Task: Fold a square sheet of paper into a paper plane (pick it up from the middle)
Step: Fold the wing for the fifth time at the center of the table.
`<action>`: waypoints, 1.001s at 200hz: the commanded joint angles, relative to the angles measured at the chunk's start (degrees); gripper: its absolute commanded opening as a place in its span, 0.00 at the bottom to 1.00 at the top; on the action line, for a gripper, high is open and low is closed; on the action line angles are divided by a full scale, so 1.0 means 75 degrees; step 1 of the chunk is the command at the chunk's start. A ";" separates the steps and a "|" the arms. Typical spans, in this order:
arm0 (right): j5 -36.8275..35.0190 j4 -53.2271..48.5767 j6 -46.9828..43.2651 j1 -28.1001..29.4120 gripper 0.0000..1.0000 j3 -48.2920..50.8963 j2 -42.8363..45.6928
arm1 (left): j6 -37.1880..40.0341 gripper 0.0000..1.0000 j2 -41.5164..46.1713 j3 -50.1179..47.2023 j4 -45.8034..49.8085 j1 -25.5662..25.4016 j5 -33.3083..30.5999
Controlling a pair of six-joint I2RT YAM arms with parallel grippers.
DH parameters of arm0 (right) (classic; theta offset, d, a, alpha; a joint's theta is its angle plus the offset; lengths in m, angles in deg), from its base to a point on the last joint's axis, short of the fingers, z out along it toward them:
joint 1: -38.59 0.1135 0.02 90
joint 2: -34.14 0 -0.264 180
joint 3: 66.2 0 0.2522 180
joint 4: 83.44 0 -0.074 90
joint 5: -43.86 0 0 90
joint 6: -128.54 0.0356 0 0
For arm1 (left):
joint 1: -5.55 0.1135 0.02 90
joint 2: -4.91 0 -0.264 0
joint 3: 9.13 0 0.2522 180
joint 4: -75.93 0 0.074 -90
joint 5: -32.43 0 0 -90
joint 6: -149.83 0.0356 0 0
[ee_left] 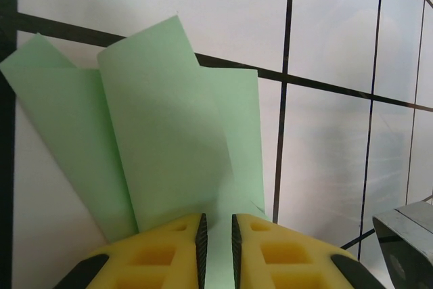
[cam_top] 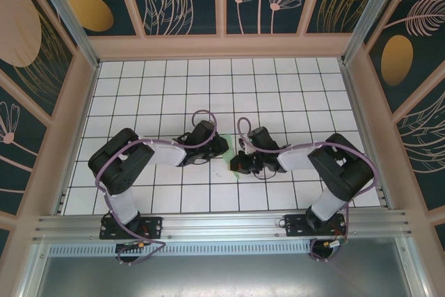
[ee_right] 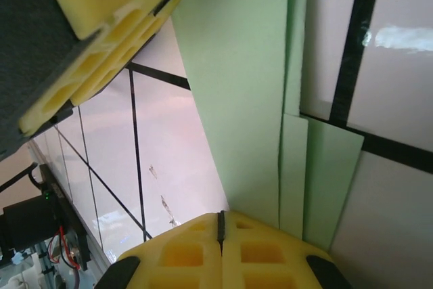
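The pale mint-green sheet of paper [ee_left: 169, 133] lies folded in overlapping layers on the white grid table [cam_top: 153, 88], with two flaps standing up from it. In the top view a sliver of the paper [cam_top: 236, 174] peeks out under the arms at mid-table. My left gripper [ee_left: 216, 225] stands over the sheet with its jaws a narrow gap apart and green paper showing in that gap. My right gripper [ee_right: 220, 218] is shut, and its tips touch the long edge of the paper [ee_right: 250, 99]. The two grippers, left gripper [cam_top: 224, 145] and right gripper [cam_top: 238, 165], nearly meet. The left gripper's yellow fingers [ee_right: 101, 5] sit at the paper's far end.
Wooden-framed patterned walls [cam_top: 222, 46] enclose the table on three sides. An aluminium rail [cam_top: 222, 226] with both arm bases runs along the near edge. Bare grid squares stretch behind and beside the arms. A grey part of the right arm [ee_left: 406, 241] sits close beside the left fingers.
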 commanded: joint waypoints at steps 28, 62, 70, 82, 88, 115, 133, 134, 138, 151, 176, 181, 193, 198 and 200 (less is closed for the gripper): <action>-0.0221 -0.0628 -0.0002 -0.0223 0.00 0.0916 -0.0227 | 0.0434 0.22 -0.0429 0.0068 0.0649 0.0169 -0.0349; -0.0120 -0.0552 -0.0026 -0.0258 0.00 0.1096 -0.0307 | 0.0724 0.22 -0.0431 0.0217 0.0681 0.0525 -0.0434; -0.0112 -0.0530 -0.0043 -0.0269 0.00 0.1128 -0.0328 | 0.0785 0.23 -0.0450 0.0227 0.0623 0.0631 -0.0410; -0.0054 -0.0495 -0.0050 -0.0270 0.00 0.1155 -0.0403 | 0.0906 0.23 -0.0471 0.0263 0.0535 0.0794 -0.0374; -0.0054 -0.0461 -0.0035 -0.0270 0.00 0.1172 -0.0438 | 0.0976 0.23 -0.0491 0.0316 0.0506 0.0871 -0.0326; 0.0053 -0.0286 0.0007 -0.0270 0.00 0.1239 -0.0584 | 0.1263 0.23 -0.0630 0.0576 0.0556 0.1109 -0.0298; 0.0050 -0.0269 0.0018 -0.0279 0.00 0.1251 -0.0622 | 0.1352 0.23 -0.0687 0.0622 0.0574 0.1244 -0.0342; 0.0047 -0.0269 0.0019 -0.0286 0.00 0.1251 -0.0623 | 0.1354 0.23 -0.0687 0.0619 0.0577 0.1253 -0.0349; 0.0044 -0.0250 0.0021 -0.0282 0.00 0.1260 -0.0624 | 0.1367 0.23 -0.0690 0.0616 0.0565 0.1277 -0.0358; 0.0056 -0.0224 0.0025 -0.0281 0.00 0.1251 -0.0626 | 0.1459 0.24 -0.0687 0.0606 0.0575 0.1366 -0.0435; 0.0080 -0.0186 0.0046 -0.0276 0.00 0.1216 -0.0586 | 0.1657 0.24 -0.0694 0.0621 0.0530 0.1534 -0.0501; 0.0085 -0.0178 0.0045 -0.0287 0.00 0.1202 -0.0589 | 0.1682 0.24 -0.0707 0.0649 0.0516 0.1573 -0.0478; 0.0125 -0.0157 0.0048 -0.0281 0.00 0.1178 -0.0560 | 0.1781 0.24 -0.0703 0.0736 0.0519 0.1648 -0.0433; 0.0139 -0.0132 0.0063 -0.0281 0.00 0.1170 -0.0532 | 0.1830 0.25 -0.0670 0.0786 0.0567 0.1678 -0.0474; 0.0146 -0.0109 0.0073 -0.0287 0.00 0.1164 -0.0522 | 0.1850 0.25 -0.0659 0.0796 0.0600 0.1695 -0.0488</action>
